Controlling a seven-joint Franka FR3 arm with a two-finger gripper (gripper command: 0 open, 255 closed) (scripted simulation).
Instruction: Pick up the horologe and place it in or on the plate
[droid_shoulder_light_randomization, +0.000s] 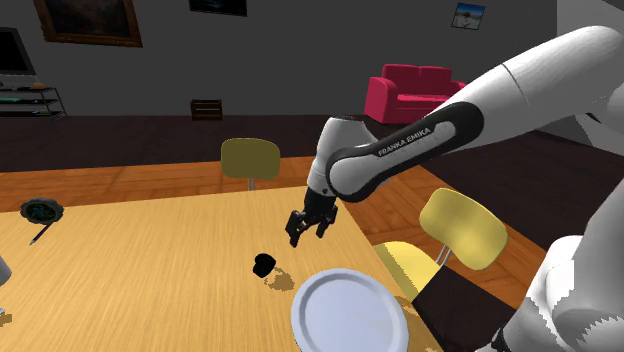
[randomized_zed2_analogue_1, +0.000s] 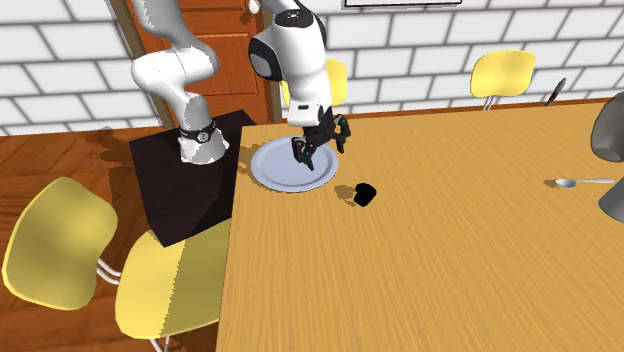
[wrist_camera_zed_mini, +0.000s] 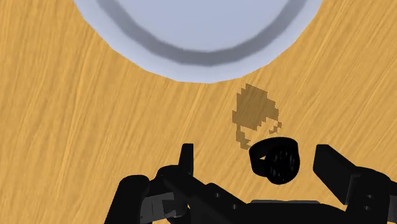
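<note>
On the shoulder view's left side, the table (droid_shoulder_light_randomization: 150, 290) carries the watch (droid_shoulder_light_randomization: 263, 264), a small black thing that lies on the wood near the plate (droid_shoulder_light_randomization: 348, 310) and does not touch it. It lies free, and nothing holds it. A little to the right and higher, the end effector (droid_shoulder_light_randomization: 307, 236) hangs over the table with its fingers pointing down. They stand well apart and have hold of nothing. I judge that it is kept so wide in order that both fingers can pass around the watch when it comes down. In the wrist view the watch lies between the two fingers, nearer to one of them, and neither touches it. The hand therefore seems lined up over the watch, but a small correction toward the centre may help. Further right lies the plate, pale and round, near the table's edge. Because it is close to the watch, the carry should be short. The grasp is not yet made, so I judge the task to be at its beginning.
</note>
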